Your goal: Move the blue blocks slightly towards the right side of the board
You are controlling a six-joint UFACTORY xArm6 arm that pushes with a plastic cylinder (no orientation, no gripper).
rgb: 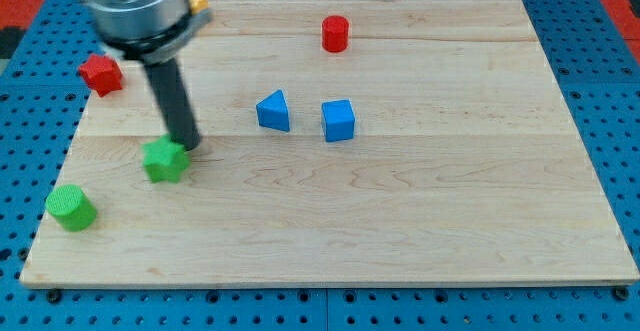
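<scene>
2 blue blocks near the board's middle, a bit toward the view's top: blue triangular block (272, 111) on the view's left, blue cube (338, 120) just beside it on the view's right, not touching. My tip (186, 147) well off to the view's left of both, right against the green star-ish block (165, 160). No fingers here, just a plain rod. Green cylinder (71, 207) at lower left, red star-ish block (101, 74) at upper left, red cylinder (335, 33) up top. All on the wooden board (420, 221).

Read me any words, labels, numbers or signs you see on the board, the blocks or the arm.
None: no text shows on the wooden board, the blue blocks, the other blocks or the arm above my tip.
</scene>
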